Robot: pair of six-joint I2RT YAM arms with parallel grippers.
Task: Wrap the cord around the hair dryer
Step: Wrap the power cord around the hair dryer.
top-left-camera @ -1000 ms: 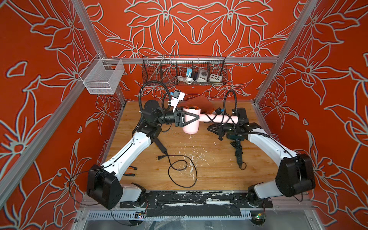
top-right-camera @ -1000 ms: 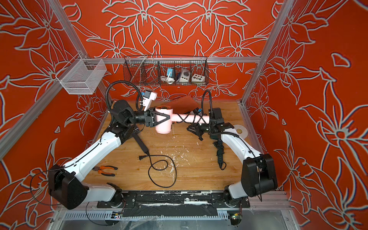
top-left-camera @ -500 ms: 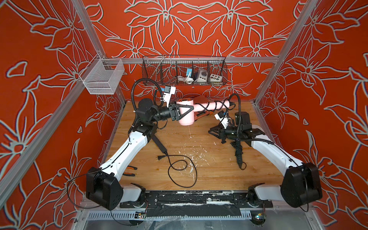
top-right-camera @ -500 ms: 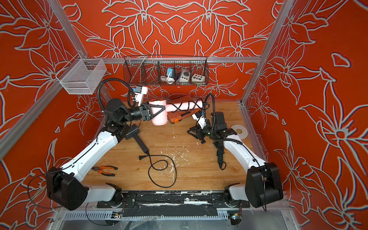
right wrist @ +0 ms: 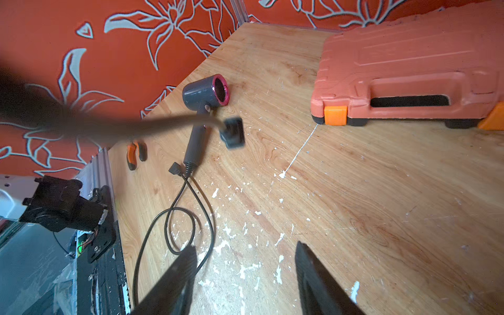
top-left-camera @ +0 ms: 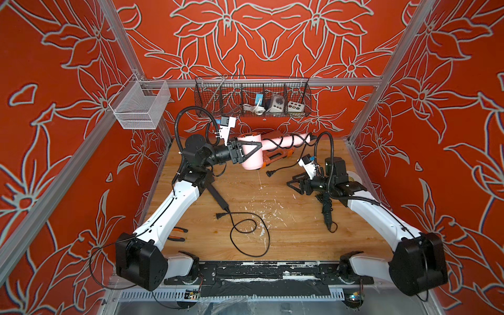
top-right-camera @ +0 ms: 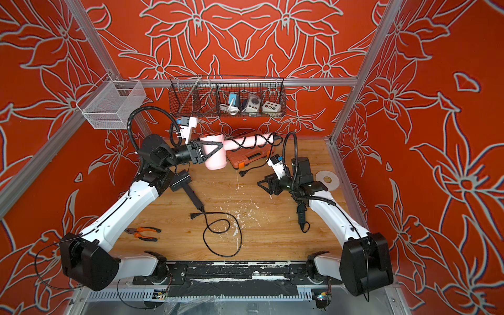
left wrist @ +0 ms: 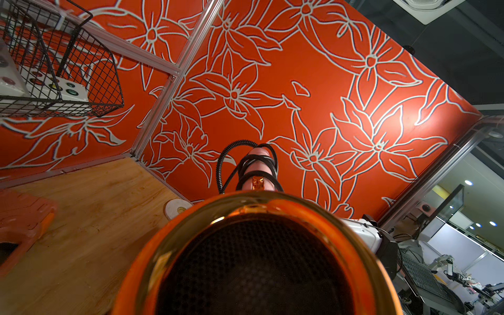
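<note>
**Left arm.** My left fingers [top-left-camera: 257, 147] are clamped across the barrel of the pink hair dryer [top-left-camera: 252, 163], one finger on its near side and one on its far side. They hold it in the air above the bench [top-left-camera: 272, 218]. The barrel's mesh end [left wrist: 256, 267] fills the left wrist view. The handle [top-left-camera: 283, 141] juts out past these fingertips, toward my right arm.

**Cord.** The cord [left wrist: 259, 172] is wound around that handle in several loose turns. Its free tail drops from the handle's far end and finishes in the plug [top-left-camera: 270, 173], which sits between my two sets of fingers. The plug is blurred in the right wrist view [right wrist: 233, 132]. I cannot tell whether it touches the bench.

**Right arm.** My right fingers [top-left-camera: 294, 187] stand apart and hold nothing, low over the bench and clear of the cord. Only bare wood shows between the two fingertips [right wrist: 177, 272].

**Surroundings.** An orange tool case [top-left-camera: 275, 157] lies beneath the handle, just beyond my left fingertips. A grey hair dryer [right wrist: 204, 92] lies on the bench below my left fingers, and its own cord sits there in a slack loop [top-left-camera: 245, 231]. Pliers [top-right-camera: 144, 233] lie on the bench beside my left forearm, well apart from both sets of fingers.
</note>
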